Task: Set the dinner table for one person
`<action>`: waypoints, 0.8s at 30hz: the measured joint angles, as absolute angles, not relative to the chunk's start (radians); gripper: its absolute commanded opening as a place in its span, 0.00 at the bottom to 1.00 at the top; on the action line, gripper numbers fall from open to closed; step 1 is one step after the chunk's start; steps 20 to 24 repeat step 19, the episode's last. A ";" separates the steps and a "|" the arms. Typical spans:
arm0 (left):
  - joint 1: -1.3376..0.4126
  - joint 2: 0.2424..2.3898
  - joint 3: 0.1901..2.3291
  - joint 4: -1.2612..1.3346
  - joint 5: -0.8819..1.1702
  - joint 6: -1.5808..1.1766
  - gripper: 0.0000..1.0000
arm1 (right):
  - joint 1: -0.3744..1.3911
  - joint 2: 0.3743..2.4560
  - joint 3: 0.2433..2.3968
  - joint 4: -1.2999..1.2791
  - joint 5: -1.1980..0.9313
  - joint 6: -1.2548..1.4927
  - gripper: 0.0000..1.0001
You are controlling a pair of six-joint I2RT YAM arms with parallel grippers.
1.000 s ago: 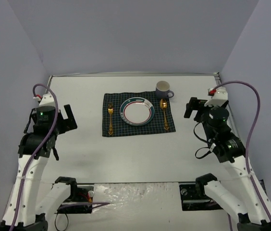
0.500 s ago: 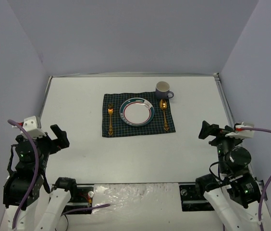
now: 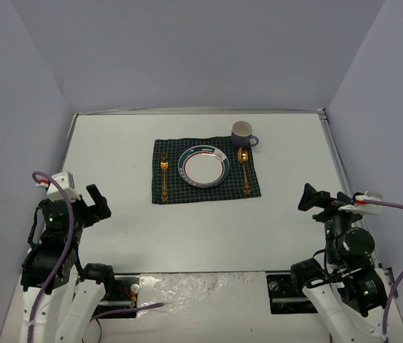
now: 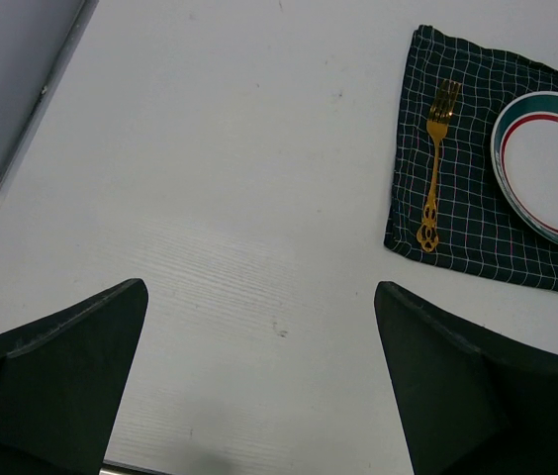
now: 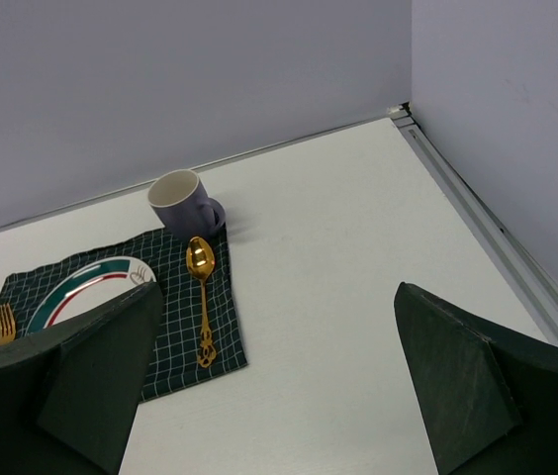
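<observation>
Table: white, ahead of my bases | Cloth: far-centre on table | Plate: mid-cloth | Fork: on cloth, left of plate | Spoon: on cloth, right of plate | Mug: at cloth's far-right corner | My left gripper: wide open, empty, near-left | My right gripper: wide open, empty, near-right

Both arms are drawn back from beside the checked cloth toward the near edge of the surface. The left claw now sits lower, after a slight rightward shift in the last half second. The right claw now sits low on the right.
</observation>
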State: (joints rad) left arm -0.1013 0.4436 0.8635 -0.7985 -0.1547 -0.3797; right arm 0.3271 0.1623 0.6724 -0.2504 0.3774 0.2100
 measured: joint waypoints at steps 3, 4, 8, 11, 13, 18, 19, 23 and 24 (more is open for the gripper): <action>-0.101 0.447 0.863 -0.783 -0.154 -0.382 0.97 | 0.327 0.165 0.672 -0.250 0.377 0.210 1.00; -0.101 0.447 0.863 -0.778 -0.154 -0.383 0.97 | 0.327 0.166 0.672 -0.250 0.377 0.210 1.00; -0.093 0.448 0.863 -0.767 -0.154 -0.387 0.97 | 0.327 0.172 0.673 -0.251 0.371 0.208 1.00; -0.091 0.448 0.863 -0.761 -0.154 -0.387 0.97 | 0.327 0.178 0.673 -0.251 0.358 0.207 1.00; -0.091 0.448 0.863 -0.759 -0.154 -0.387 0.97 | 0.327 0.185 0.673 -0.251 0.348 0.206 1.00; -0.091 0.448 0.863 -0.759 -0.154 -0.388 0.97 | 0.327 0.202 0.673 -0.251 0.329 0.205 1.00; -0.091 0.448 0.863 -0.759 -0.154 -0.388 0.97 | 0.327 0.204 0.673 -0.251 0.327 0.205 1.00; -0.091 0.448 0.863 -0.759 -0.154 -0.388 0.97 | 0.327 0.204 0.673 -0.251 0.327 0.205 1.00; -0.091 0.448 0.863 -0.759 -0.154 -0.388 0.97 | 0.327 0.204 0.673 -0.251 0.327 0.205 1.00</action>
